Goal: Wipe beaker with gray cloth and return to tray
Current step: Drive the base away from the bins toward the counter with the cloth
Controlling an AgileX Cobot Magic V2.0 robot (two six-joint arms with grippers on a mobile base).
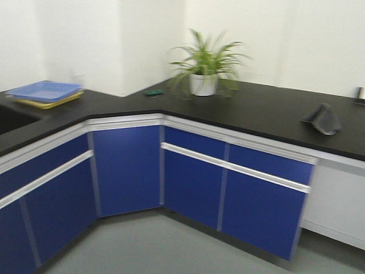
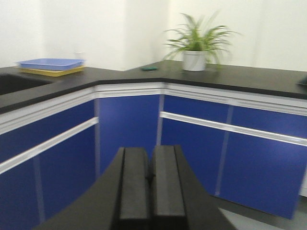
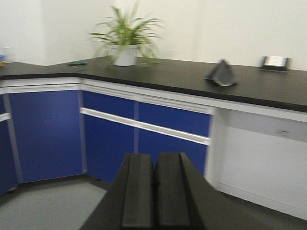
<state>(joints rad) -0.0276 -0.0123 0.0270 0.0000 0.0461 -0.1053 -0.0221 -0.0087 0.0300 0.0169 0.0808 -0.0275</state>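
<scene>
The fingers (image 2: 135,184) of the left gripper (image 2: 149,154) are pressed together on nothing, as are those of the right gripper (image 3: 154,159), both well short of the long black L-shaped countertop (image 1: 256,111). On it, well right of the green potted plant in a white pot (image 1: 203,80), sits the peaked dark gray cloth (image 1: 323,119), and farther right a small black-framed thing (image 3: 274,61) with a white face; the clear glass beaker cannot be made out. Unless the jaws open first, they would likely shove the soft cloth aside, and an arm could clip the unseen glass.
</scene>
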